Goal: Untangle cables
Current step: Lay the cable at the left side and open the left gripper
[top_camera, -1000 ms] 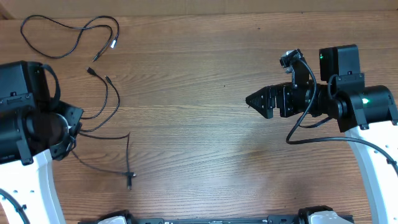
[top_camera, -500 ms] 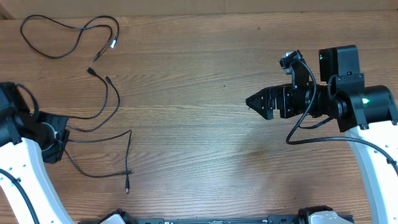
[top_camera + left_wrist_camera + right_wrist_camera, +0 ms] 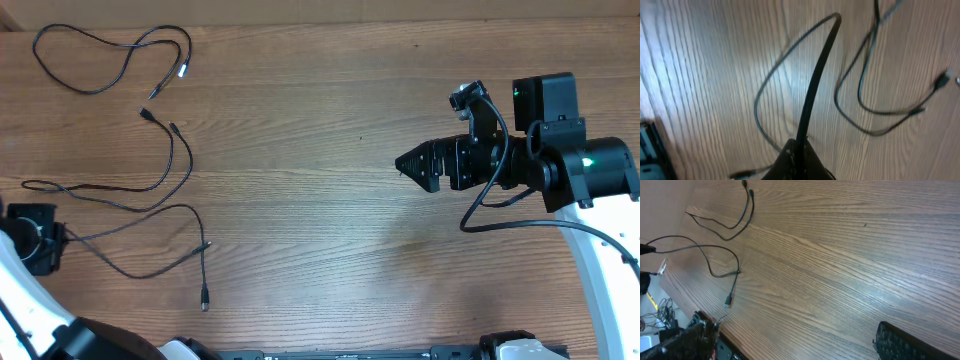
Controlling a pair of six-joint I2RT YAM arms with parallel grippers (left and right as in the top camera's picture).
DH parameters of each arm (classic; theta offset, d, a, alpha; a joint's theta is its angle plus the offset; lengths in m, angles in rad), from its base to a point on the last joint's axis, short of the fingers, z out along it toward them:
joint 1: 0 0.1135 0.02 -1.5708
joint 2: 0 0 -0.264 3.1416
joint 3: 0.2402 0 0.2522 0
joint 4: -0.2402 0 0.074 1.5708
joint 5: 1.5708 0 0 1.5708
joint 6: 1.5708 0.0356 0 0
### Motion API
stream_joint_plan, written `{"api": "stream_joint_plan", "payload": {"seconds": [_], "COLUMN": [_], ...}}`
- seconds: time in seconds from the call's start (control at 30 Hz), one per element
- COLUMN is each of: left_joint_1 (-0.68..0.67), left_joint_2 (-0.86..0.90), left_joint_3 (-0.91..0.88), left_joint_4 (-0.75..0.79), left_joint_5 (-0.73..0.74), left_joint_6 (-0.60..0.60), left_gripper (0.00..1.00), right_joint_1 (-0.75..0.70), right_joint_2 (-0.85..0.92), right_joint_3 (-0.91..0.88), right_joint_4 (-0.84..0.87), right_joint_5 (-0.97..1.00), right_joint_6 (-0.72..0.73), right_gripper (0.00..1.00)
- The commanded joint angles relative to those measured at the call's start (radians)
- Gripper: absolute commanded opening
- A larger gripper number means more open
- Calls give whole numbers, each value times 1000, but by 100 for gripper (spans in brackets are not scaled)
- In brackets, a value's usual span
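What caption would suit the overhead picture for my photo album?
Left gripper shut on a thin black cable; right gripper open and empty; second cable loose at top left.

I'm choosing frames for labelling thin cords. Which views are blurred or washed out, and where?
Left wrist: the loose cable loops are smeared by motion blur, the held cable rising from the left fingers is clearer, and a bright glare patch whitens the table. Overhead: sharp and evenly lit. Right wrist: the wood grain is crisp, the cables small but distinct.
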Motion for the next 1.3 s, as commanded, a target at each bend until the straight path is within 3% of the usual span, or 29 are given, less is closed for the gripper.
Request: {"api": "stream_joint_plan", "payload": {"seconds": [0.0,0.37,0.53,0.63,0.73,0.83,0.87,1.03,1.27], "left_joint_1": [76,295,311,305,301,301,301,301,270], "left_joint_2": [58,202,214,216,216,216,216,215,211], "left_joint_3": [-3,-3,-3,-3,-3,-3,-3,6,153], "left_joint_4": [44,190,299,336,343,348,358,399,279], "left_joint_5": [12,13,15,15,16,45,78,300,348], "left_joint_6": [26,-55,-67,-55,-56,-27,-1,108,218], "left_gripper": [4,4,15,31,57,93,100,100,100], "right_joint_1": [-2,-2,-2,-2,-2,-2,-2,-2,-2], "right_joint_2": [2,2,2,2,2,2,2,2,5], "right_joint_3": [16,16,16,16,16,16,16,16,16], "right_joint_4": [-2,-2,-1,-1,-1,-1,-1,-1,0], "right_joint_5": [-2,-2,-2,-2,-2,-2,-1,-2,-1], "right_joint_6": [2,2,2,2,2,2,2,2,2], "right_gripper": [100,100,100,100,100,100,100,100,100]}}
